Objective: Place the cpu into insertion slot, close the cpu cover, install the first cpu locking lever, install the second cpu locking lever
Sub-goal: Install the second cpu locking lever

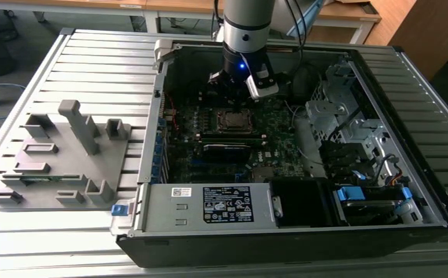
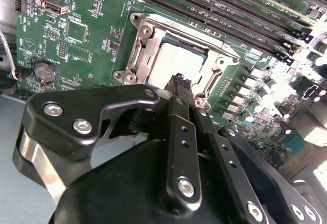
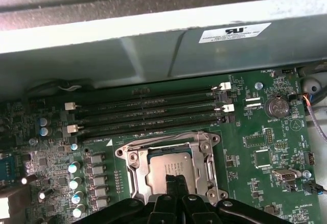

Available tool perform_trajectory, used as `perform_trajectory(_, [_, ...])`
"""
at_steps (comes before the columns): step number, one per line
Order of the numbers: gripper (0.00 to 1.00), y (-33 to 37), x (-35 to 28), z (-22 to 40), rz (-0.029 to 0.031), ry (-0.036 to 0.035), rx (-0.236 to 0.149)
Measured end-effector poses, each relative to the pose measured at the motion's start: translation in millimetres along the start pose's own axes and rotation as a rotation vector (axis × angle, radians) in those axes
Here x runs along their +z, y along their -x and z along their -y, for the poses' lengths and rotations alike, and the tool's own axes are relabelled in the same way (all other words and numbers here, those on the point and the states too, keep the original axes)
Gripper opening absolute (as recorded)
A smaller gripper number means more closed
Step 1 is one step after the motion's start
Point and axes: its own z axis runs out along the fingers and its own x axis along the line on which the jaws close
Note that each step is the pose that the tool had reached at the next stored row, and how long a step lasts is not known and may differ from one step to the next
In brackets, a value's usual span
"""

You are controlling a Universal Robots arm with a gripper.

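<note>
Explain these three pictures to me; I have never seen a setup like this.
A robot arm reaches into an opened computer case on a slatted table, seen from a camera off the arm. The other two pictures come from cameras riding at the arm's wrist. Its pincer, fingers together, points at the cpu, a grey square chip lying in its slot on the green motherboard. The pincer holds nothing. A grey parts holder sits beside the case.

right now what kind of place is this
Likely a robotics lab or test workbench: an open computer case lies on a slatted metal table, a grey fixture tray beside it, and wooden desks behind.
</note>
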Motion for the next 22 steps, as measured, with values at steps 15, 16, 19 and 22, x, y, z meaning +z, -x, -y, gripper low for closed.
perform_trajectory(15, [0.11, 0.5, -2.8, 2.4, 0.0000, 0.0000, 0.000])
perform_trajectory(16, [0.11, 0.6, -2.9, 3.1, 0.0000, 0.0001, 0.000])
perform_trajectory(19, [0.11, 1.0, -3.0, 5.5, 0.0001, 0.0001, 0.000])
perform_trajectory(22, [0.11, 1.2, -3.0, 6.9, 0.0001, 0.0002, 0.000])
